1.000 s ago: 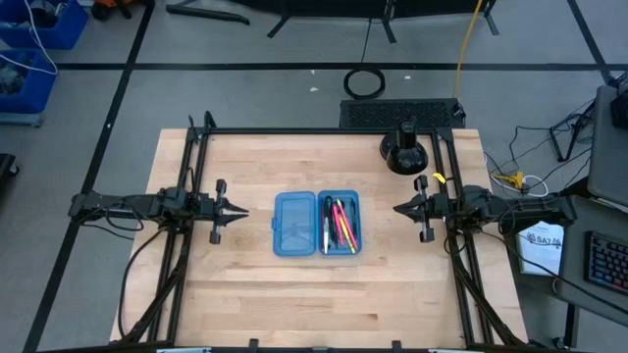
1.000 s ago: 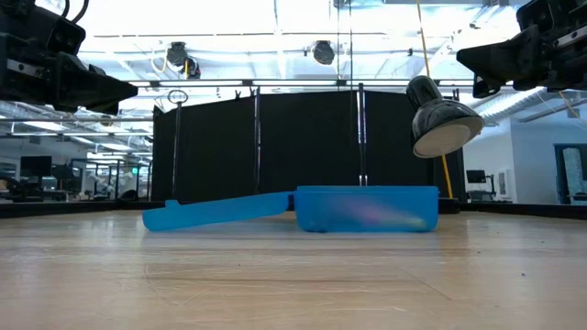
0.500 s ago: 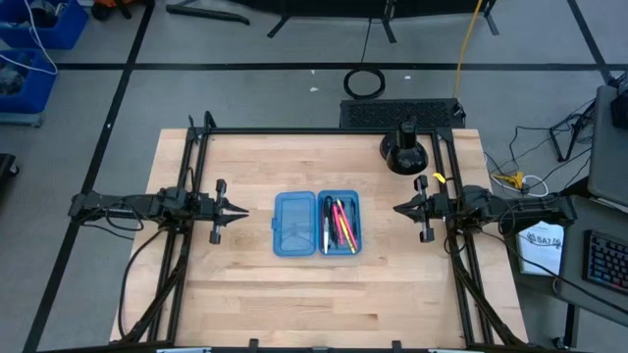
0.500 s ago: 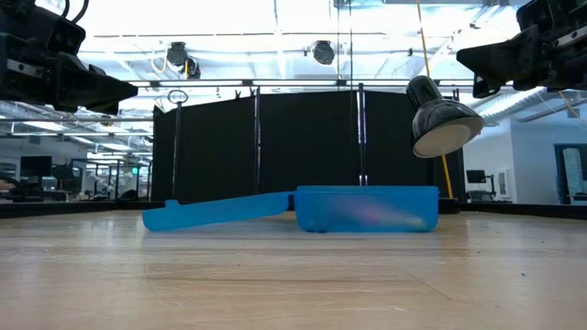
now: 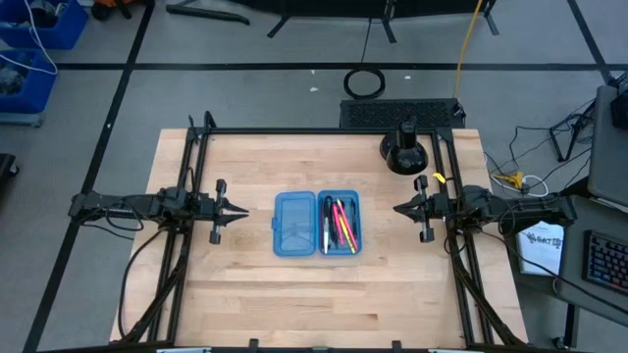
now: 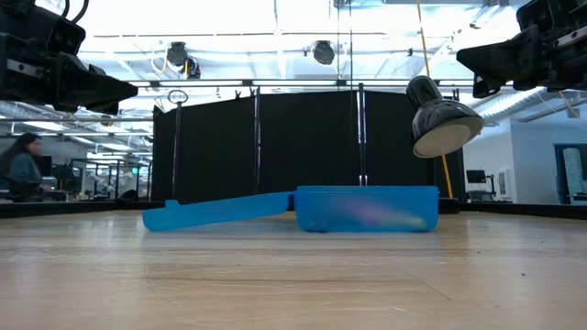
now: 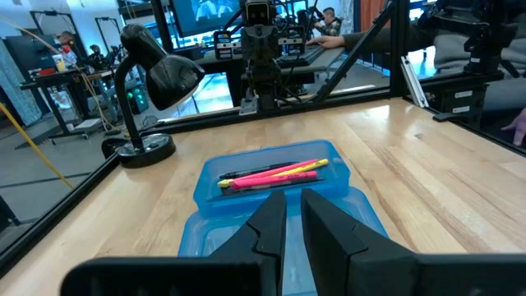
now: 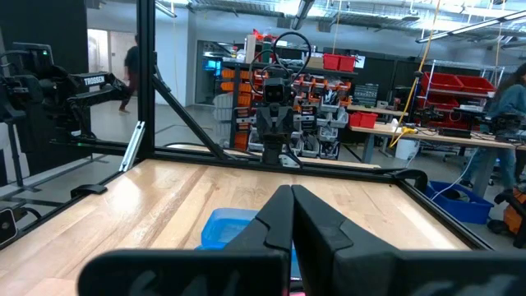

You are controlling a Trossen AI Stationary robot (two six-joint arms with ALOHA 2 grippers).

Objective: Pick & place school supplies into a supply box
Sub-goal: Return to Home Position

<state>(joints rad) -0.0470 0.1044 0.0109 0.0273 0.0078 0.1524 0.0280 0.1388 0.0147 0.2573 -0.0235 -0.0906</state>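
A: Has anything changed compared with one second ago?

B: On the table (image 5: pixel 245 294) nothing. The supply box (image 5: pixel 292 226) lies open at the same place, about halfway between the left and right edges, with its two halves side by side. Both arms have kept their pose. The only new thing is in the room behind: a person (image 6: pixel 18 165) now sits at the far left of the low view, where nobody was visible before.

A: What is inside the box?

B: The half nearer the right edge holds the supplies: pink pens (image 5: pixel 342 224), a yellow pencil (image 7: pixel 306 173) touching them and a black pen (image 5: pixel 327 224) beside them, all lying along the length of the box. The other half is bare.

A: And the pincers?

B: The left gripper (image 5: pixel 235 209) hovers above the table near the left edge and points toward the box, well apart from it. Its fingers (image 7: pixel 267 226) are drawn together – only a thin slit shows between them – and they hold nothing. The right gripper (image 5: pixel 398 208) hovers in the same way near the right edge, facing the box from the other side. Its fingers (image 8: pixel 275 218) meet at the tips, also with nothing in them.

A: Anything else on the table?

B: A black desk lamp (image 5: pixel 404 152) stands near the far right corner, apart from the box.
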